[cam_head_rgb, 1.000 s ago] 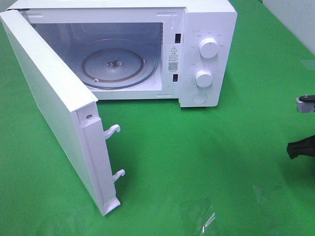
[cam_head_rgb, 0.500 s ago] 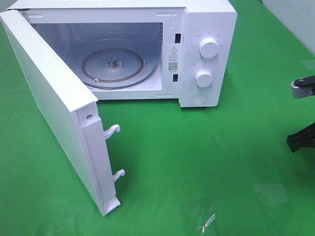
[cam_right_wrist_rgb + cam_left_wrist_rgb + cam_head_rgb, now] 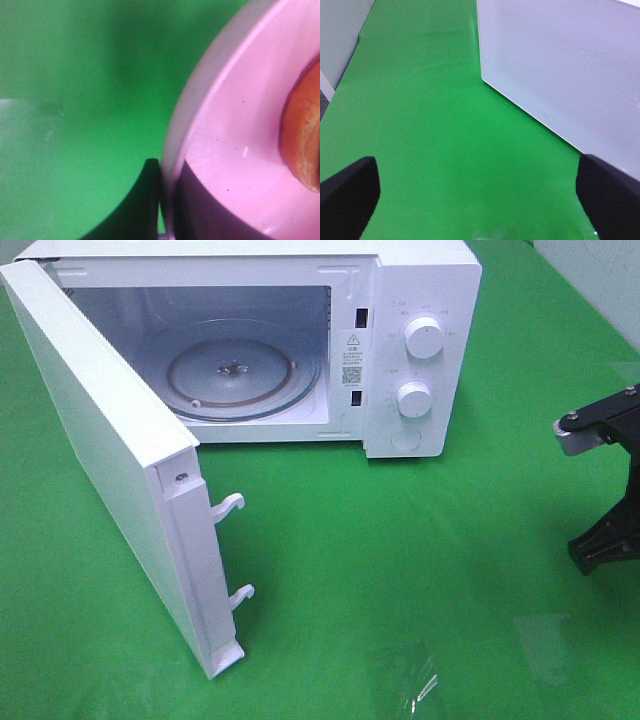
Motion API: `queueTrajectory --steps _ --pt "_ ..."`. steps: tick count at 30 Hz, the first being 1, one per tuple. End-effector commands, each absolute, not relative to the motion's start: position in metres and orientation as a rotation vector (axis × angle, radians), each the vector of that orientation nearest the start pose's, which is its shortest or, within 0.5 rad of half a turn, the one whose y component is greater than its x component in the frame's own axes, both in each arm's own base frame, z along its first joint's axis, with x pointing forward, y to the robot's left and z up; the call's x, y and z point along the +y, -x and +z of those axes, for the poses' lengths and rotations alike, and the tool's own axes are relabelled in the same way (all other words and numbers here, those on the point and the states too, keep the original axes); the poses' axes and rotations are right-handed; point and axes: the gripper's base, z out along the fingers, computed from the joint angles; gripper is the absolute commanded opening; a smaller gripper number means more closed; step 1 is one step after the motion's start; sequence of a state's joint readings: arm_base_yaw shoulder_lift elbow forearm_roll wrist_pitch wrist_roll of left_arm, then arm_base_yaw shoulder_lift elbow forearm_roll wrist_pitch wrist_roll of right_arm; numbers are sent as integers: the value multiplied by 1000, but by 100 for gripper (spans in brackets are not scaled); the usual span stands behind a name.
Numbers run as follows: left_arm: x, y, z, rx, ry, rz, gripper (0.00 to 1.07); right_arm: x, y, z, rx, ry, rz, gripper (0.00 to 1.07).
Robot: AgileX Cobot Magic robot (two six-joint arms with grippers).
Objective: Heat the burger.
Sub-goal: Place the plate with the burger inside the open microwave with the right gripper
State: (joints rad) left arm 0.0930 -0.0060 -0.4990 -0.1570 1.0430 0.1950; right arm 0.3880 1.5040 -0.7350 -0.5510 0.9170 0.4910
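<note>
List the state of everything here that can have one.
microwave door, swung wide open
glass turntable, nothing on it
left gripper, open, holding nothing
right gripper, shut on the pink plate by its rim
burger, sitting on the pink plate

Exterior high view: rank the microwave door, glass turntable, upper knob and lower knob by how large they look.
1. microwave door, largest, though it also swings nearest the camera.
2. glass turntable.
3. upper knob and lower knob: they look alike, so not ranked.
</note>
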Motion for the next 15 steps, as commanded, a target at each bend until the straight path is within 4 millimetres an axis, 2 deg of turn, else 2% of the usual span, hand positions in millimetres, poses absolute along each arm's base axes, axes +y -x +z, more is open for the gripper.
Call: queueTrajectory --steps 1,4,8,15 --pt "-13 7 279 1987 -103 -10 100 56 -217 180 2888 480 -709 0" --pt "-13 7 279 1987 -103 -10 100 60 -210 175 2893 509 -718 1" --pt "-13 7 279 1987 -103 -10 100 72 -195 166 2880 632 -740 1" --pt "-13 7 279 1987 -103 -10 100 83 -182 161 2839 769 -772 1"
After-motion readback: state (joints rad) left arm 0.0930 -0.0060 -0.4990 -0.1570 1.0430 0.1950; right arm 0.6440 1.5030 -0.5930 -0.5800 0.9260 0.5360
